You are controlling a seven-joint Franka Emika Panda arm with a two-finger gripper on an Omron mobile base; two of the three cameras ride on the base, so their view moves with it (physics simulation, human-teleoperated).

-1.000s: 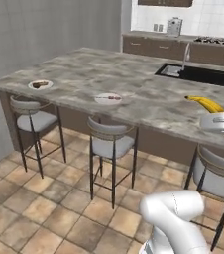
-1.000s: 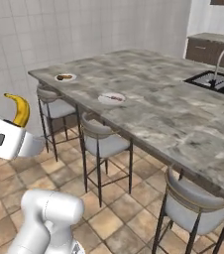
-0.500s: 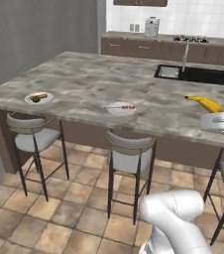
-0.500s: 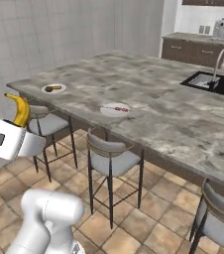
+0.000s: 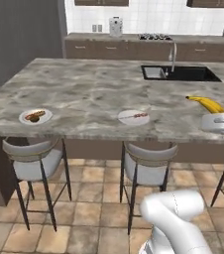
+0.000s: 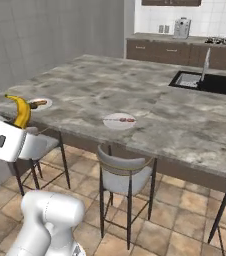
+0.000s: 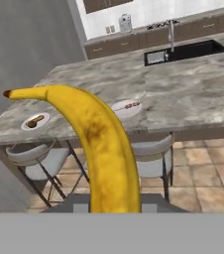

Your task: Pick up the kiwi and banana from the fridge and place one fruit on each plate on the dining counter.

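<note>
Base swung round; dining counter (image 5: 89, 94) now faced squarely.

place: home kitchen, rendered | evidence: long marbled dining counter (image 5: 94, 94) with black sink (image 5: 181, 73) and curved tap (image 5: 173, 54) | stools (image 5: 144, 166) under its edge | brown cabinets (image 5: 104, 49) on back wall, white tiles above | stove top (image 5: 154, 36) | beige tiled floor (image 5: 89, 208)

Your two base views look forward and down from behind the arm, sharing the dining counter (image 5: 94, 89) at twelve o'clock; your hand view faces it too, past the close banana (image 7: 101, 144).
</note>
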